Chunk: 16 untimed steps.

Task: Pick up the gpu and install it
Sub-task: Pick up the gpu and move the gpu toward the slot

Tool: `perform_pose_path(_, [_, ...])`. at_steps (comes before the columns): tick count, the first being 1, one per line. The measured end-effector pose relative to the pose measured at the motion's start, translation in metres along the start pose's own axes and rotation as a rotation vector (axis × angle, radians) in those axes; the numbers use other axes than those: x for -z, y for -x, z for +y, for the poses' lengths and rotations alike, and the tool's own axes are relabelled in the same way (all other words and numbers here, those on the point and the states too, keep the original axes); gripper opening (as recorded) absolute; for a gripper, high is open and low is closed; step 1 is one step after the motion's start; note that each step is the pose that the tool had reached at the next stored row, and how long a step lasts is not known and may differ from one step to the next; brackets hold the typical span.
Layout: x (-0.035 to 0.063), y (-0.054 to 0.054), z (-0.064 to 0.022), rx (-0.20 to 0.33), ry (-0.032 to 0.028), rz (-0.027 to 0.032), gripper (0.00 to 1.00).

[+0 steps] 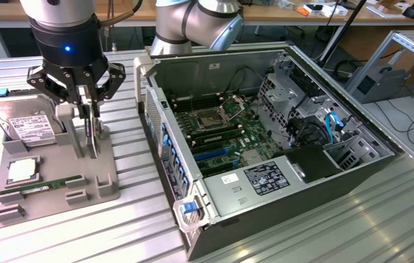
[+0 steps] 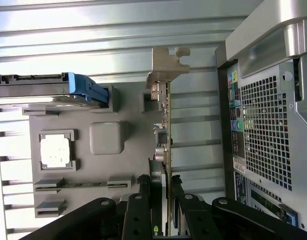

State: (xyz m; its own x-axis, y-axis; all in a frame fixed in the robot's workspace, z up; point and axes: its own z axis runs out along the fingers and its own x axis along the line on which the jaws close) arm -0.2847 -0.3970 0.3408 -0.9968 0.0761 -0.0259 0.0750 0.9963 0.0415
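The gpu (image 1: 92, 137) is a thin dark card standing on edge at the right side of the grey holder tray (image 1: 53, 205). My gripper (image 1: 88, 118) comes down on it from above, with a finger on each face of the card, shut on it. In the wrist view the gpu (image 2: 166, 125) runs away from the gripper (image 2: 162, 187), and its pale metal bracket (image 2: 166, 67) is at the far end. The card's lower edge still sits at the tray. The open computer case (image 1: 265, 148) lies on the exterior view's right, motherboard exposed, with blue slots (image 1: 218, 153) near the middle.
On the same tray stand a silver hard drive (image 1: 24, 123) with a blue end, a square processor chip (image 1: 21, 171) and a green RAM stick (image 1: 42, 186). The case's rear wall (image 2: 268, 125) is close beside the card. The table is ribbed metal (image 1: 338, 219).
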Motion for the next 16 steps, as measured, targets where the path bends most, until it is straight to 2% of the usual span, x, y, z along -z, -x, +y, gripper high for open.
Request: perform_pose_path(16, [0.0061, 0.0002, 0.0002, 0.000, 0.0003, 0.0000, 0.27])
